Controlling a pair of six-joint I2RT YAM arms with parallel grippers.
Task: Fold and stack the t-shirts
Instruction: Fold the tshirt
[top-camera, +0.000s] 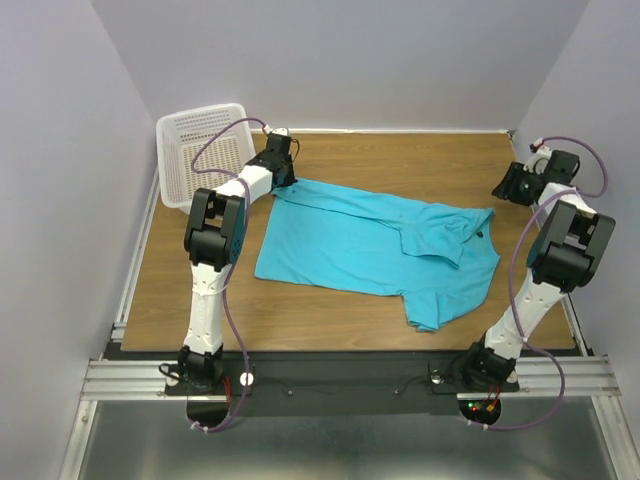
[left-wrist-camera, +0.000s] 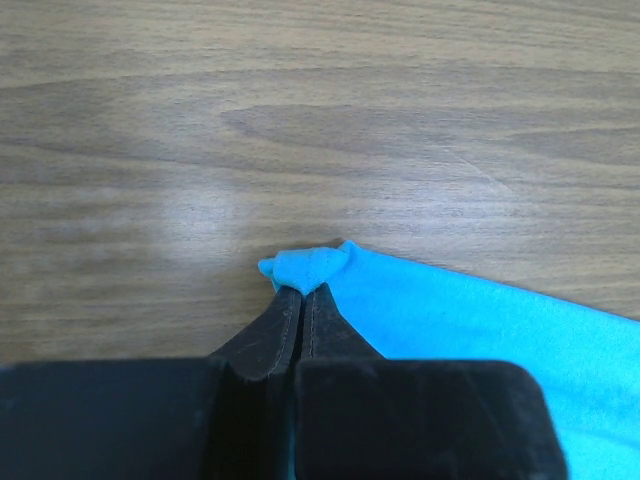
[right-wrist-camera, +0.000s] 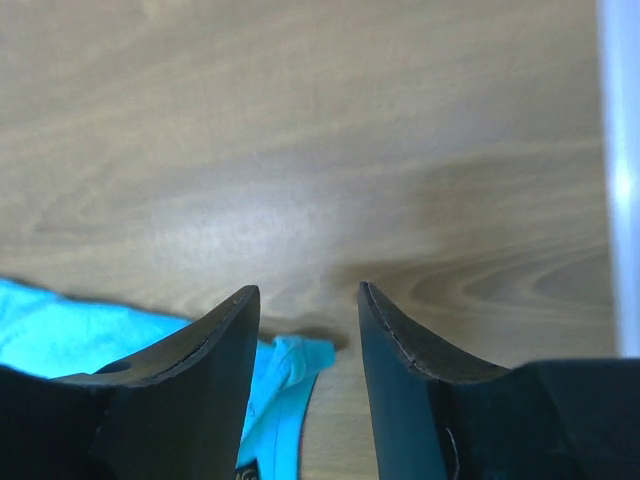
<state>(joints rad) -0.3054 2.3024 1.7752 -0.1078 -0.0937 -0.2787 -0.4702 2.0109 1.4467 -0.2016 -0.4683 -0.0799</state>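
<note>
while left fingers (left-wrist-camera: 282, 325) pinch t-shirt (left-wrist-camera: 480, 330) corner, right fingers (right-wrist-camera: 200, 350) apart

Table (top-camera: 330, 315): turquoise shirt (top-camera: 370, 240), white basket (top-camera: 190, 130)

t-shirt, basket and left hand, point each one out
t-shirt (top-camera: 350, 240), top external view, middle of its body
basket (top-camera: 200, 138), top external view, bare white mesh
left hand (left-wrist-camera: 301, 294), left wrist view, between the fingertips shut on the t-shirt's corner
</note>
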